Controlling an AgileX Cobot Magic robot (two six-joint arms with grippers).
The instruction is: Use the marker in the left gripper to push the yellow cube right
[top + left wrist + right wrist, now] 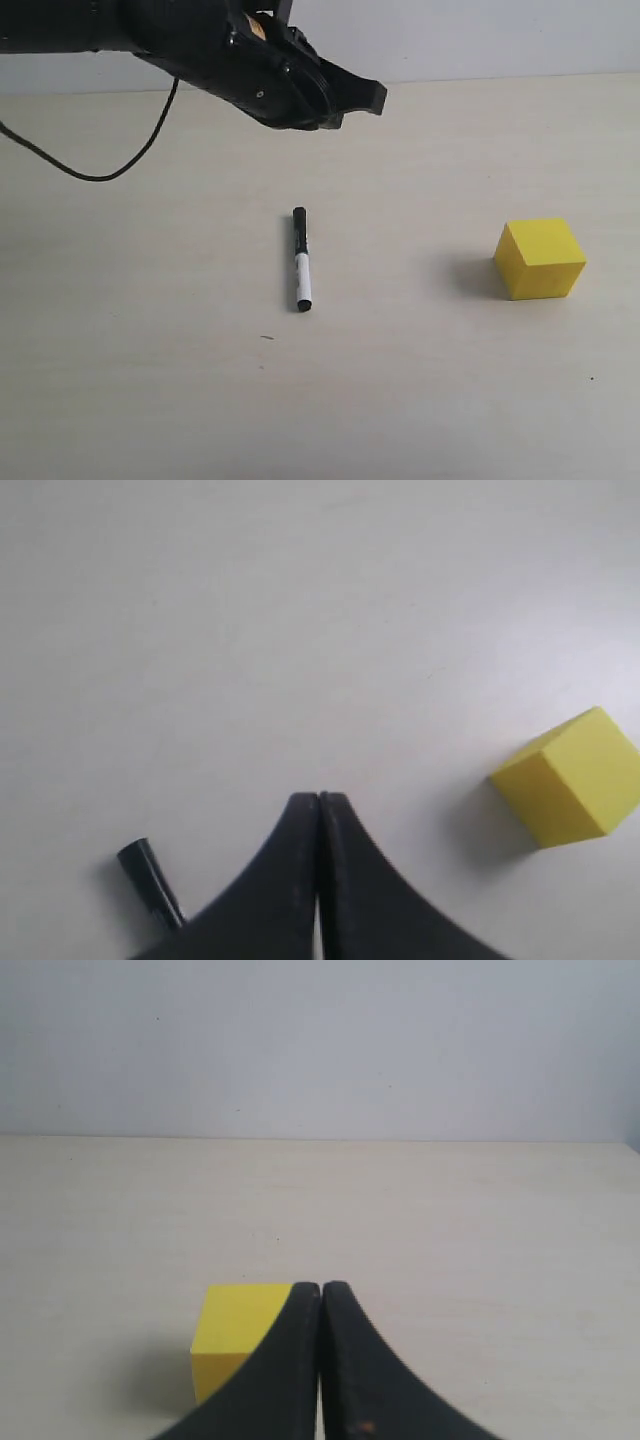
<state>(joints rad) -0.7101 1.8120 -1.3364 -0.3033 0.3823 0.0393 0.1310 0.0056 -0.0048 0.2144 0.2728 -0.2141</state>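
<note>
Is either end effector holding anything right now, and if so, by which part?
Nothing is held. The left end effector and right end effector are both shut and empty; the marker lies on the table, apart from the yellow cube.

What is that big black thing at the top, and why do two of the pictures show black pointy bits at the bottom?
The big black thing is a robot arm. Its claw, the left gripper, hangs above a pale table. That picture comes from a camera looking at the whole scene. The other two come from small cameras fixed on the robot's two wrists, so each sees its own claw's fingers poking into view. Both claws, left and the right gripper, are pinched shut and hold nothing. On the table lie a marker with a black cap and, apart from it, a yellow cube. Nothing is touching either one.
</note>
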